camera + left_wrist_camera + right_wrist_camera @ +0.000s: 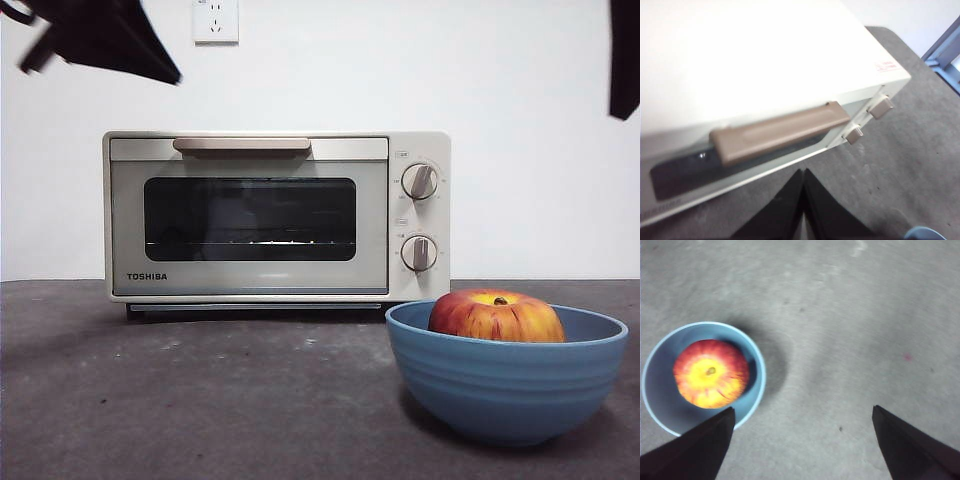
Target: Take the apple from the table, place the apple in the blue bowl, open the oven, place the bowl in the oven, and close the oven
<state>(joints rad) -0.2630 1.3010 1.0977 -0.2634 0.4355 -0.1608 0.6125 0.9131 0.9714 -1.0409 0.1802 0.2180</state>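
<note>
Claws hold nothing: left claw [803, 172] pressed shut above the closed TOSHIBA oven's [276, 215] handle [780, 132], right claw [802, 412] spread wide above the table to the right of the apple [711, 373] in the blue bowl [754, 390].

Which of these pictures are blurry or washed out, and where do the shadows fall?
Left wrist view: the oven top is overexposed to near-white, and the whole picture is soft. Right wrist view: slightly blurred; the blue bowl casts a shadow on the table. Front view: sharp, evenly lit.
</note>
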